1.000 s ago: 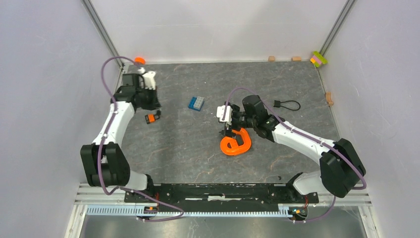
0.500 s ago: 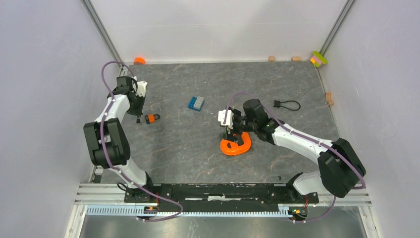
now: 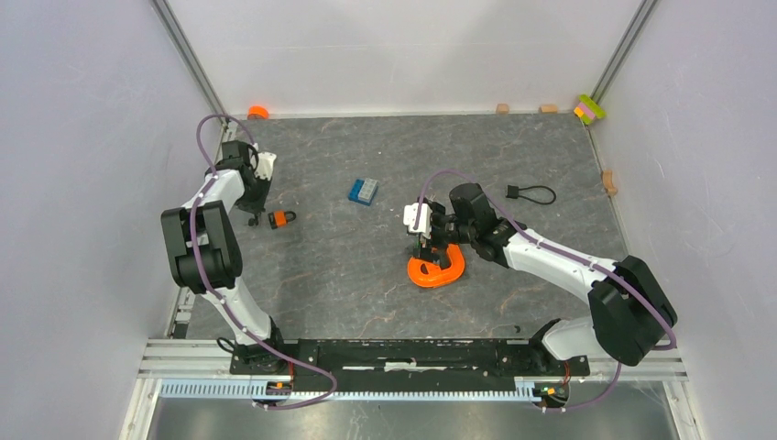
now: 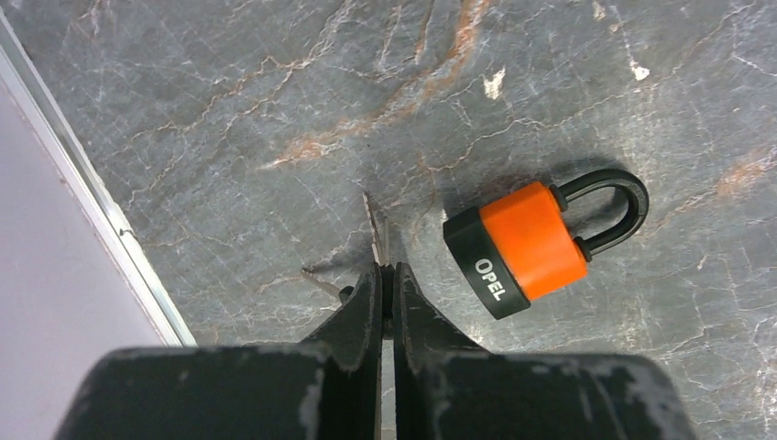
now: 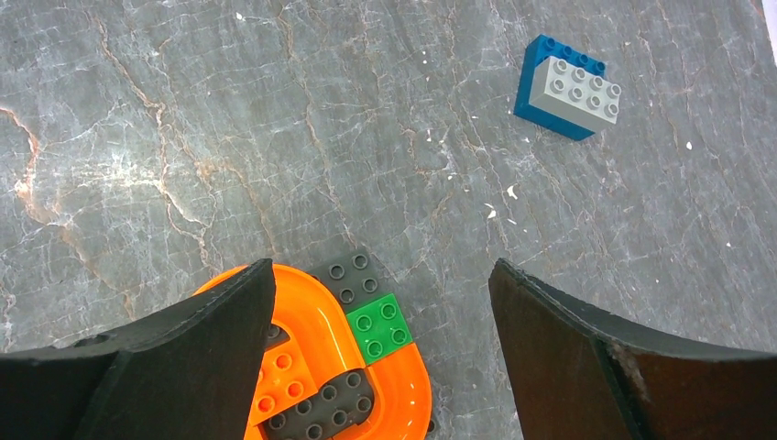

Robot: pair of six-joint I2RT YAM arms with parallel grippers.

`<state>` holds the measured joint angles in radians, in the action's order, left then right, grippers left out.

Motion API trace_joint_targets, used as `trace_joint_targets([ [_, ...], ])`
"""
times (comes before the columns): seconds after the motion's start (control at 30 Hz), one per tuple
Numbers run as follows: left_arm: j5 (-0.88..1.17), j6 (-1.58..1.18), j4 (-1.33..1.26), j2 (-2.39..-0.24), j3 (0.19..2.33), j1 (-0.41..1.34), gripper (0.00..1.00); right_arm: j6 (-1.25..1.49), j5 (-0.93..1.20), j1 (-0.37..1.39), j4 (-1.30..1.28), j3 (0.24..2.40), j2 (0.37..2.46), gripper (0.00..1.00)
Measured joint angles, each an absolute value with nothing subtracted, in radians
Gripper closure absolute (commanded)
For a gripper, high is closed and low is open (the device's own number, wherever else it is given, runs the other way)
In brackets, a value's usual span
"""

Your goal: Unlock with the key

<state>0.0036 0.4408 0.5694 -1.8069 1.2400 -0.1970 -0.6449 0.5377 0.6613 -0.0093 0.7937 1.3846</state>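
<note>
My left gripper [image 4: 386,270] is shut on the key [image 4: 377,229]. The key's black head is pinched between the jaws, and its thin silvery blade sticks out just above the table. The orange padlock [image 4: 527,243] with a black shackle lies flat just right of the blade, apart from it. In the top view the left gripper [image 3: 253,218] is just left of the padlock [image 3: 282,218]; the key is too small to see there. My right gripper [image 5: 382,266] is open and empty over the orange ring-shaped piece [image 5: 366,367], also seen from above [image 3: 437,268].
A blue and grey brick [image 3: 363,191] lies mid-table, also in the right wrist view [image 5: 566,87]. A small lock on a black cable [image 3: 531,193] lies at back right. The left wall rail [image 4: 82,183] runs close beside the left gripper. Small blocks [image 3: 589,109] sit along the back wall.
The left arm has folded back toward the left wall, and its gripper has swung from behind the padlock to its left side. The padlock shifted slightly. The right arm barely moved.
</note>
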Motion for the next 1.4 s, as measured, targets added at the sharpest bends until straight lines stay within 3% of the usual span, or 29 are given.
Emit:
trace_joint_targets([
  [0.73, 0.128, 0.436, 0.574, -1.767, 1.195, -0.138, 0.98, -0.653, 0.542, 0.661, -0.011, 0.794, 1.384, 0.08],
  [1.4, 0.342, 0.342, 0.707, -1.642, 1.113, 0.225, 0.98, -0.631, 0.538, 0.661, 0.020, 0.793, 1.386, 0.07],
])
